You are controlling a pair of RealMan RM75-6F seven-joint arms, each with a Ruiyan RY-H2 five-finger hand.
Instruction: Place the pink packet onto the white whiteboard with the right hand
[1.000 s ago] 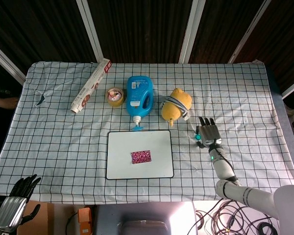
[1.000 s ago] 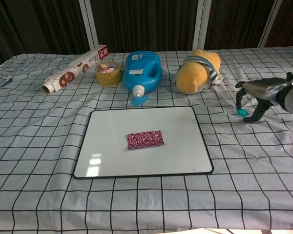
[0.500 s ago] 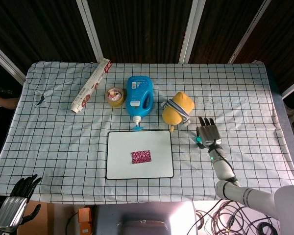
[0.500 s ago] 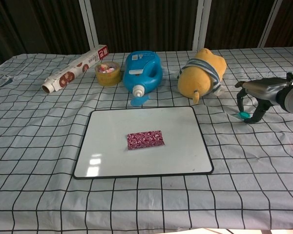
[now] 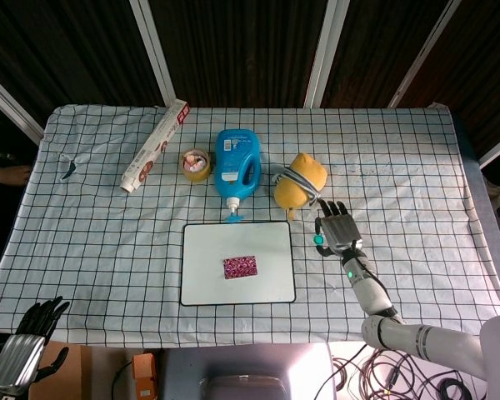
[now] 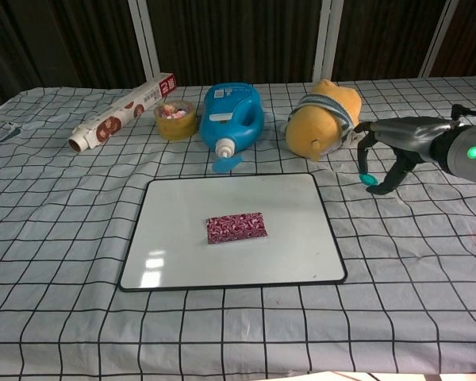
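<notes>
The pink packet [image 5: 241, 267] [image 6: 236, 227] lies flat near the middle of the white whiteboard [image 5: 207, 247] [image 6: 178, 238], touched by nothing. My right hand [image 5: 334, 227] [image 6: 390, 149] hovers over the checked cloth just right of the board's upper right corner. Its fingers are spread and point downward, and it holds a small teal object. It sits close beside the yellow plush toy. My left hand [image 5: 35, 327] hangs below the table's front left corner with its dark fingers apart and nothing in them. The chest view does not show the left hand.
Along the back stand a wrap-roll box [image 5: 154, 146] [image 6: 123, 111], a small yellow tub [image 5: 196, 163] [image 6: 175, 119], a blue detergent bottle [image 5: 237, 162] [image 6: 234, 115] and the yellow plush toy [image 5: 300, 177] [image 6: 321, 123]. A small dark object [image 5: 69, 169] lies far left.
My right hand has moved left, toward the plush toy and the whiteboard's right edge. The plush toy shifted slightly and settled again. The packet stayed put.
</notes>
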